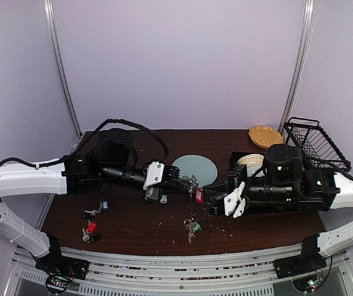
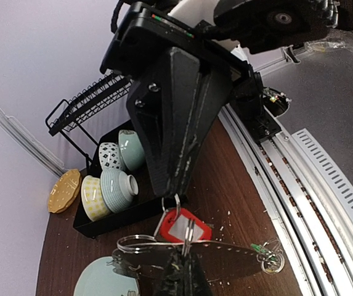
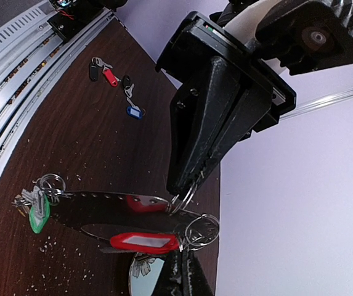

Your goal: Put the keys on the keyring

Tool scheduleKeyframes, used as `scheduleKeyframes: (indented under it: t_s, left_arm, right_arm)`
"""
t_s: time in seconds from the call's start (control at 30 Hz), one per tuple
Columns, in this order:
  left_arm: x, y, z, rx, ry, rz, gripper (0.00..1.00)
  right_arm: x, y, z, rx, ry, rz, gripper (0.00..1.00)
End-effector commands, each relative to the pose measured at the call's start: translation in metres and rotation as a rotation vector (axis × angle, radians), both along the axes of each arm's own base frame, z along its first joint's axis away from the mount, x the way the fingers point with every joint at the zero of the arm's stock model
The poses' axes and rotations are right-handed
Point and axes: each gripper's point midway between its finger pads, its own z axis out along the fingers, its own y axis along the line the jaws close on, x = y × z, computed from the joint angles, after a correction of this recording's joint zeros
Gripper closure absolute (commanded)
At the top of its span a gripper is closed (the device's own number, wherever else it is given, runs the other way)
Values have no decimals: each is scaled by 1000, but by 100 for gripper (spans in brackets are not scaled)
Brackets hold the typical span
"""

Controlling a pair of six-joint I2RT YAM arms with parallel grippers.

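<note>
Seemingly threading; pinching thin grey metal oval keyring (image 2: 225,245) with left gripper (image 3: 179,187), red-tagged silver key (image 2: 182,225) with right gripper (image 2: 169,192); next, align precisely.

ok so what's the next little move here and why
Probably the right gripper should nudge the red key further along the keyring while the left gripper holds it steady. Both are shut, the right on the key's small ring and the left on the keyring. The green key seems already on.
</note>
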Motion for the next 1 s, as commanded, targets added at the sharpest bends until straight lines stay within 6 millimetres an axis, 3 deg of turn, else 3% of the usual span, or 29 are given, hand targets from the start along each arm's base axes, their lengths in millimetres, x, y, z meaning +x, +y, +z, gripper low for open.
scheduleKeyframes:
  t_s: [0.0,0.77,0.97]
  left_arm:
    - [2,-6,32,-84,-7,-9,100]
    - [0,-10,35,-133,61,-15,100]
    - [3,-12,35,-115,76,-4,100]
  right_arm:
    - [-3,3,13,55,-11,16,100]
    - [-10,5,5,46,5,54,100]
    - [-12,5,12,74,2,60,100]
